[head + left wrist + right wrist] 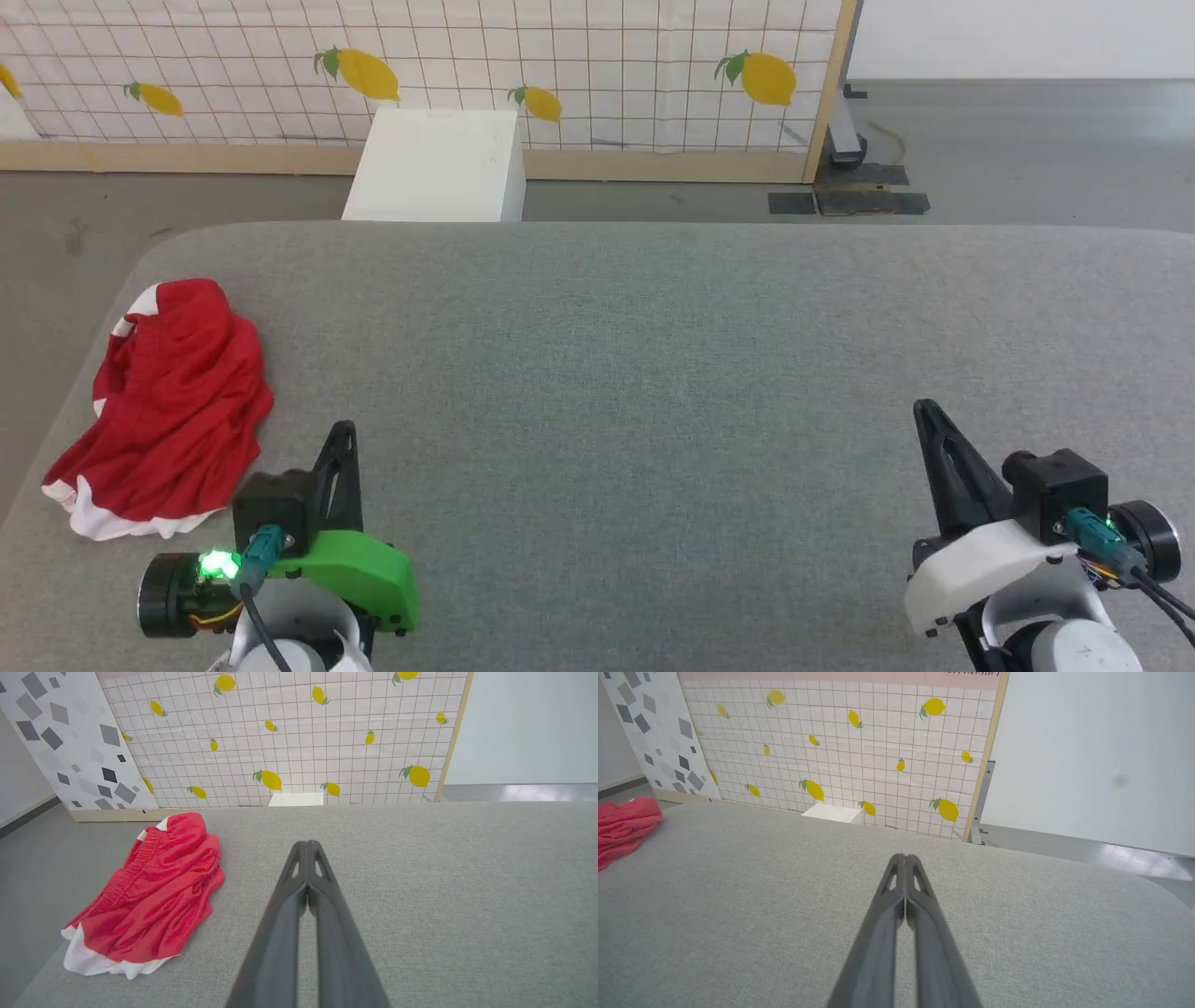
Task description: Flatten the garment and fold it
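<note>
The garment (173, 401), red shorts with white trim, lies crumpled in a heap at the far left of the grey table, close to its left edge. Its gathered waistband faces up in the left wrist view (149, 891), and a red corner of it pokes in at the left of the right wrist view (623, 828). My left gripper (344, 431) hovers at the lower left, just right of the heap and apart from it, fingers pressed together with nothing between them (307, 845). At the lower right my right gripper (924, 411) is shut too and holds nothing (905, 858).
The grey fabric table (653, 373) spreads wide between and beyond both grippers. Past its far edge stands a white box (437, 163) on the floor, in front of a tiled panel with lemon prints (560, 56). The table's left edge runs beside the garment.
</note>
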